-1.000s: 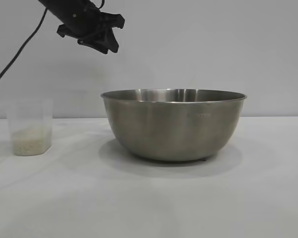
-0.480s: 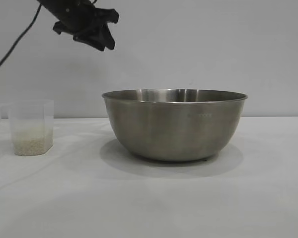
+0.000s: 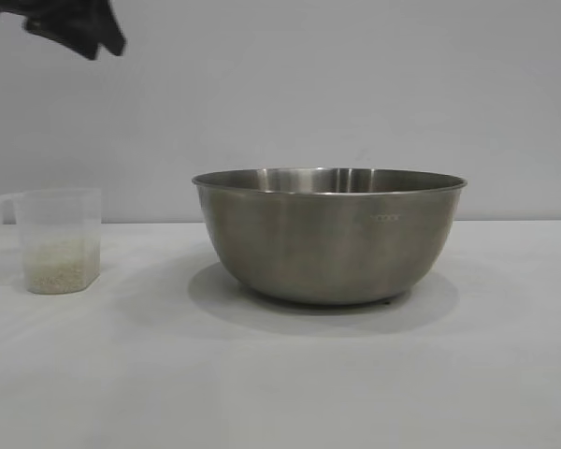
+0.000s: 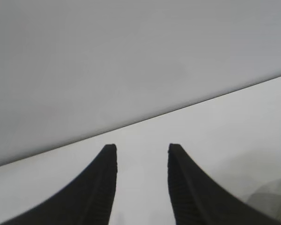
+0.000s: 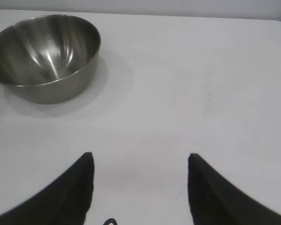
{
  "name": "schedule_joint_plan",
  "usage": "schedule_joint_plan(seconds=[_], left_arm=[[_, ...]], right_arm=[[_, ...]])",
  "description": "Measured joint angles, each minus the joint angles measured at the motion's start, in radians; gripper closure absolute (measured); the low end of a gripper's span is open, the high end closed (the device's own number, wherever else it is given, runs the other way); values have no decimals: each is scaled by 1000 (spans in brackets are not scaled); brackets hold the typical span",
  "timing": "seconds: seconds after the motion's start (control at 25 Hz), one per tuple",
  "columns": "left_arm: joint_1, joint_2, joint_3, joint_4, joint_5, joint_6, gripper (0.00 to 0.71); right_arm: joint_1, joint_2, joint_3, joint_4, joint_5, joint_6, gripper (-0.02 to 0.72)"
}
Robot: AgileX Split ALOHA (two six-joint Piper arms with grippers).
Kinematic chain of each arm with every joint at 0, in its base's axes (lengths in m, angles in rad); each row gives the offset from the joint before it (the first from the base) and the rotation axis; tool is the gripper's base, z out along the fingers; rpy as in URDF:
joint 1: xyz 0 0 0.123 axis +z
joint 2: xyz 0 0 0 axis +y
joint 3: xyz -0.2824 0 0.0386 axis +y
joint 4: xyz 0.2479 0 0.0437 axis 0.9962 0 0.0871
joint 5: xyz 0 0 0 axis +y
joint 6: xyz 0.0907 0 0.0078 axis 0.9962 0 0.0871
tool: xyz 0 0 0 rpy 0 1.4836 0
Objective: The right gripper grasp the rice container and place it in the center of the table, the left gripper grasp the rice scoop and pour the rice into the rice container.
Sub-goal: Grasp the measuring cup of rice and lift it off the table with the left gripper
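Steel mixing bowl [image 3: 328, 236] sitting squarely mid-table on the white cloth [image 3: 262, 383], upright, rolled rim level, soft shadow pooled under its base. Interior seen from the right wrist view [image 5: 47, 47]: bare brushed metal, streaks of reflected light, no grain visible inside. Off to the exterior view's left, well apart from the bowl: frosted measuring cup [image 3: 58, 240], upright on the cloth, small handle poking out on the side away from the bowl. Rice [image 3: 61, 266] settled in the lower part of the cup, a pale granular layer filling perhaps a third of it; upper walls empty and translucent.

Left gripper [image 3: 84, 26] high in the exterior view's top-left corner, above the cup and nowhere near touching it, only a dark edge in shot. From its own wrist camera, two black ribbed fingers [image 4: 100, 187] parted with a clear gap between them, nothing held, cloth and wall beyond; a curved metallic sliver at the frame's corner, probably the bowl's rim [image 4: 276, 201], too little showing to be sure. Right gripper [image 5: 140, 187] out of the exterior shot; on its wrist camera, fingers spread wide and empty over bare cloth, bowl well ahead of them.
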Motion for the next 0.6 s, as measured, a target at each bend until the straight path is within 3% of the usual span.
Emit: schedule_joint_plan(seconds=[0.2, 0.32, 0.44, 0.6], left_arm=[[0, -10, 22, -8, -41, -78, 473], [7, -14, 22, -8, -59, -222, 473], [46, -16, 16, -8, -26, -366, 473], [88, -16, 16, -8, 17, -398, 473]], right_arm=[[0, 0, 0, 0, 0, 0, 283], [0, 0, 0, 0, 0, 0, 283], [0, 0, 0, 0, 0, 0, 283], [0, 0, 0, 0, 0, 0, 283]])
